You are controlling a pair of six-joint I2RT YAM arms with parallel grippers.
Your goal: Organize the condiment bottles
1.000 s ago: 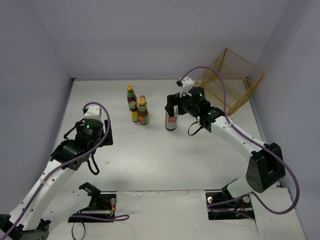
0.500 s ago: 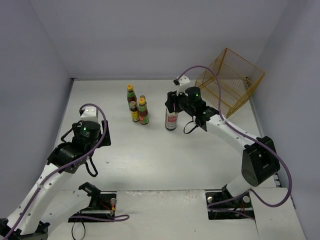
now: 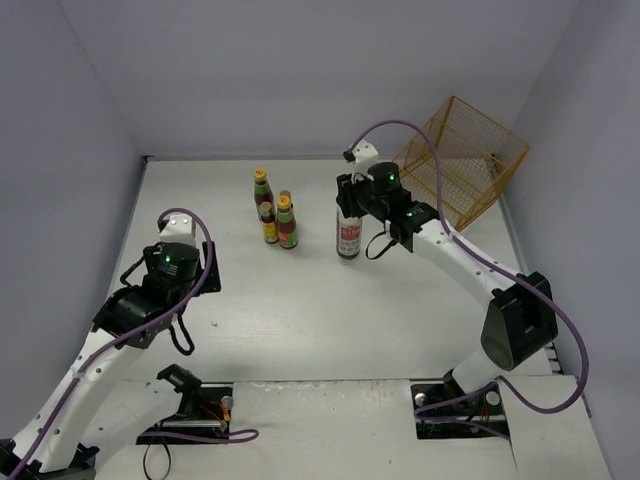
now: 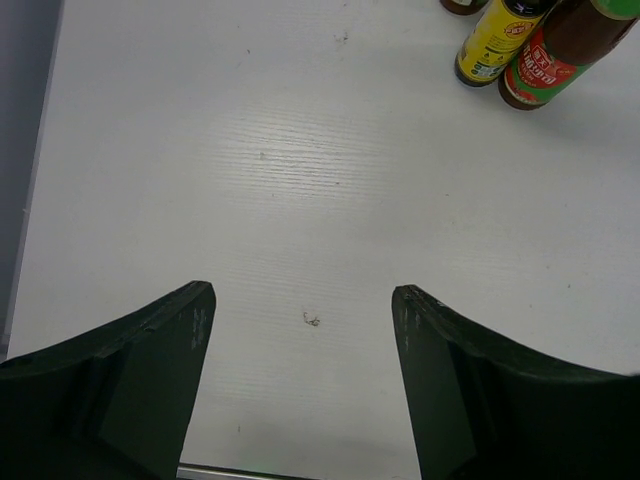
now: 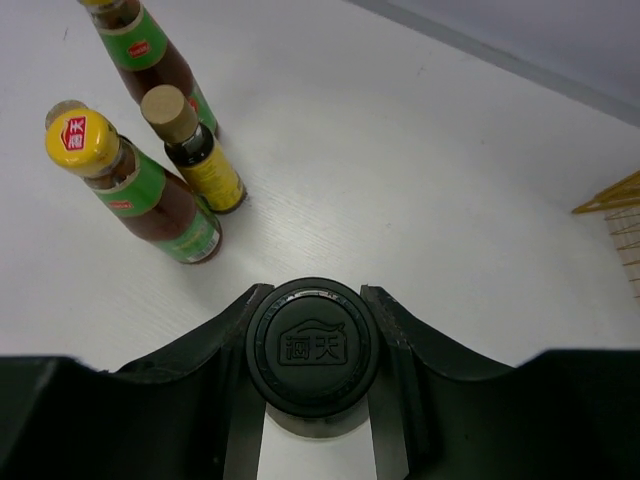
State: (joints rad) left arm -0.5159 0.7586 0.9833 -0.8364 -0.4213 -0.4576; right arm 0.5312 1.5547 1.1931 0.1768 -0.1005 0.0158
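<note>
Black-capped, the tall bottle (image 3: 348, 238) hangs upright just above the table (image 3: 300, 300) right of the other bottles (image 3: 287, 225), its cap (image 5: 311, 345) clamped by the right gripper (image 5: 311, 300), so the grasp looks made and lifting it straight has begun, while the left gripper (image 4: 300, 330) hovers open.

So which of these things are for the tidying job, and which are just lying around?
For the job: black-capped bottle, in the right gripper; two yellow-capped bottles; short yellow-labelled bottle.
Just lying about: wire basket, tilted at the far right, as far as the pictures show.
</note>
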